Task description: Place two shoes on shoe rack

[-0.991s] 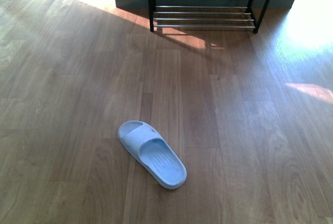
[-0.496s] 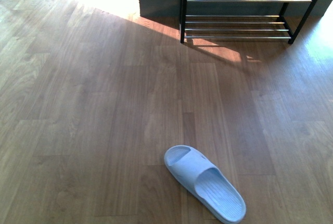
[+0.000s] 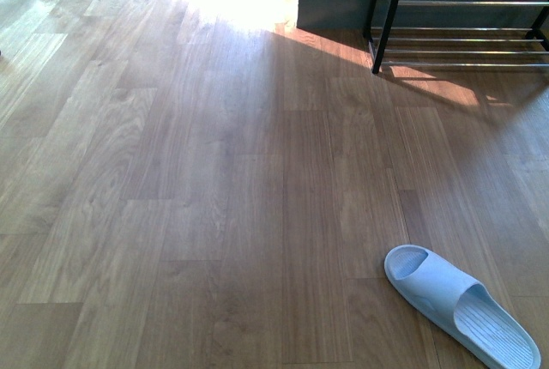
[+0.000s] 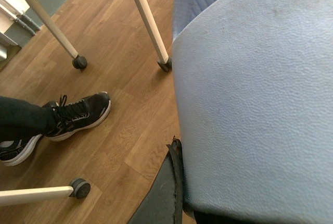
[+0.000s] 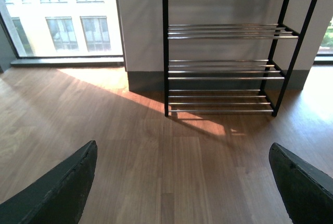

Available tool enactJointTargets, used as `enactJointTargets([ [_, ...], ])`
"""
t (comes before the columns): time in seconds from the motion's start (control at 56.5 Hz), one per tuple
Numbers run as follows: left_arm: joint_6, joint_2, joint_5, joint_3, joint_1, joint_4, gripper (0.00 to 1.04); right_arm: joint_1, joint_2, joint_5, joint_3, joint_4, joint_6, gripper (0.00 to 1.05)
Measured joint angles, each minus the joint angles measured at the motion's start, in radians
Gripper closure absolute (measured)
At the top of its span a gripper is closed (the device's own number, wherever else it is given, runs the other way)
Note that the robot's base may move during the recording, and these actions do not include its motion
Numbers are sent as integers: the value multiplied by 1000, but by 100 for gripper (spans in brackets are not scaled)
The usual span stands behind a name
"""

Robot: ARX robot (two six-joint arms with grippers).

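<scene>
Gripping pale blue slide, left pincer clamped, right pincer spread, shoe rack well ahead.

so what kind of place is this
Likely an indoor room, perhaps an office or lab corner: a wood-plank floor, a tall shoe rack against the wall beside big windows, and castered chair legs near someone's black sneakers.
</scene>
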Motion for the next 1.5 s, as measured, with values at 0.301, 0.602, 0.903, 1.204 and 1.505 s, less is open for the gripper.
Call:
enactJointTargets([
  [0.301, 0, 0, 2, 0, -2, 0, 103, -199, 601, -513, 68, 294, -223, 9],
  [0.602, 0, 0, 3, 0, -2, 0, 103, -288, 1636, -497, 245, 867, -554, 9],
  [0.903, 0, 0, 3, 0, -2, 0, 103, -407, 2289, -495, 484, 982, -781, 9],
  [1.204, 0, 0, 3, 0, -2, 0, 103, -477, 2557, -478, 660, 980, -864, 9],
  [1.505, 0, 0, 3, 0, -2, 0, 103, -484, 2751, -475, 764, 985, -917, 9],
])
